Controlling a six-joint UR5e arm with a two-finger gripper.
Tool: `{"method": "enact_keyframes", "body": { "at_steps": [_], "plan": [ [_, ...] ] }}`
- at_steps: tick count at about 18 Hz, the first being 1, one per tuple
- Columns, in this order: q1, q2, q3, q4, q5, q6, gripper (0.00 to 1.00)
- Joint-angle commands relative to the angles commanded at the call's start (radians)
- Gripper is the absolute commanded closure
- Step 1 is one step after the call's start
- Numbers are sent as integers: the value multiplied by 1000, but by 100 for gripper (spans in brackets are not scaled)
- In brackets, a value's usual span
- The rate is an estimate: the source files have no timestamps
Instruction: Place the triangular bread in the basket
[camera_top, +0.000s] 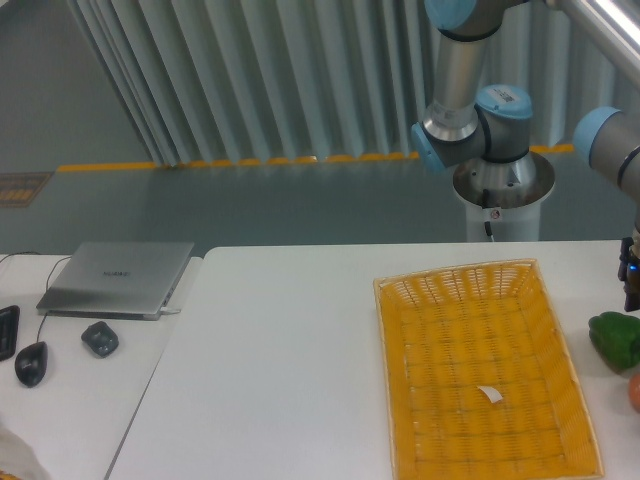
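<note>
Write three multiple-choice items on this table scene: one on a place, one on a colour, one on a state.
1. Where does the green pepper lie?
A. right of the basket
B. inside the basket
C. on the laptop

2. What colour is the basket?
A. blue
B. yellow-orange
C. black

3. The laptop is
A. open
B. standing on edge
C. closed flat

Answers:
1 A, it sits at the right edge, outside the weave.
2 B, the wicker is yellow-orange.
3 C, its lid lies shut.
</note>
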Motion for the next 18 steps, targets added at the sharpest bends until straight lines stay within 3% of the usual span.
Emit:
{"method": "enact_keyframes", "body": {
  "at_steps": [12,16,18],
  "plan": [
    [-12,29,-6,8,-17,3,0],
    [20,23,-41,101,-32,-55,0],
    [20,25,-37,115,-26,-72,0]
  ]
}}
